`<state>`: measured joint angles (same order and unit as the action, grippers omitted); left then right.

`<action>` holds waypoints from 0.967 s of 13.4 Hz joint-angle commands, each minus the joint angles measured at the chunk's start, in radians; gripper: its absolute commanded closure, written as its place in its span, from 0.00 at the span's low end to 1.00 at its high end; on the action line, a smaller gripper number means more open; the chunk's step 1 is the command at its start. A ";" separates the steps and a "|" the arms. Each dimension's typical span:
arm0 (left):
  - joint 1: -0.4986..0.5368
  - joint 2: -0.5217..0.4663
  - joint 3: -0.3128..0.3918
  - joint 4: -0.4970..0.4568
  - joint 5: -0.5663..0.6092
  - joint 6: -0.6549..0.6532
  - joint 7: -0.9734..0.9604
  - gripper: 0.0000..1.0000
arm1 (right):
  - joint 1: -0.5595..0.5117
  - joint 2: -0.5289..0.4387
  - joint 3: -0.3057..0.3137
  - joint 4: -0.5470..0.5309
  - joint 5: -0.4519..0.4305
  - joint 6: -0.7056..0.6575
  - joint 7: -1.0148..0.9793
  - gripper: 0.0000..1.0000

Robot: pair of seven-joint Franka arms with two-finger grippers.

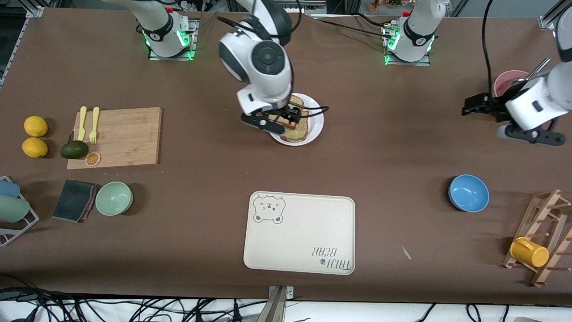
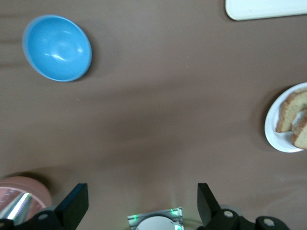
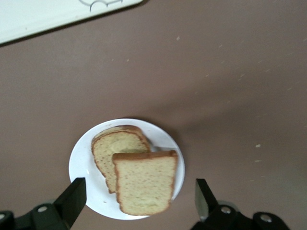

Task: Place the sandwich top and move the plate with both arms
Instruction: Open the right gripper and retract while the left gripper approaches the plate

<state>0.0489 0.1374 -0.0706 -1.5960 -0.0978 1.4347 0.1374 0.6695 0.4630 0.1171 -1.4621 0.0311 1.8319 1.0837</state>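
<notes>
While the right arm is reaching out from its base over the middle of the table [image 1: 384,147], the right claw [image 3: 136,201] is hovering directly above the plate [image 1: 316,127] with its fingers [image 3: 72,199] spread wide and holding nothing. The plate is sitting on the table between the two bases and the cream tray [image 1: 299,232], which is lying nearer to the front camera. On the plate, the sandwich top [image 3: 144,182] is resting on a second bread slice [image 3: 115,146], shifted so that part of the lower slice is showing; no fried egg is visible between them.

The left arm is moving at its own end of the table, with the left claw [image 2: 141,203] hanging over bare table beside a pink cup [image 1: 507,82], its fingers [image 2: 74,203] spread apart and empty. A blue bowl [image 1: 468,193] is lying nearer to the front camera than that claw. Toward the right arm's end, a wooden cutting board [image 1: 118,138] is carrying a yellow fork [image 1: 94,125] and an avocado [image 1: 74,150].
</notes>
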 commanded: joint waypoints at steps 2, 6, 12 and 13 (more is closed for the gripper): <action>-0.004 0.125 -0.012 -0.001 -0.219 -0.040 0.019 0.00 | -0.099 -0.113 0.010 -0.032 0.024 -0.106 -0.201 0.00; -0.023 0.258 -0.048 -0.025 -0.442 0.030 0.018 0.00 | -0.253 -0.220 0.010 -0.066 0.023 -0.192 -0.479 0.00; -0.173 0.263 -0.080 -0.309 -0.667 0.482 0.019 0.00 | -0.442 -0.348 0.007 -0.086 0.018 -0.264 -0.818 0.00; -0.173 0.269 -0.116 -0.330 -0.678 0.527 0.019 0.00 | -0.476 -0.366 0.007 -0.086 0.016 -0.276 -0.865 0.00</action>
<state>-0.1230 0.4351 -0.1524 -1.8508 -0.7286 1.8850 0.1395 0.2453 0.1582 0.1131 -1.5093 0.0343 1.5728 0.3021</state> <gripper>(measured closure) 0.000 0.000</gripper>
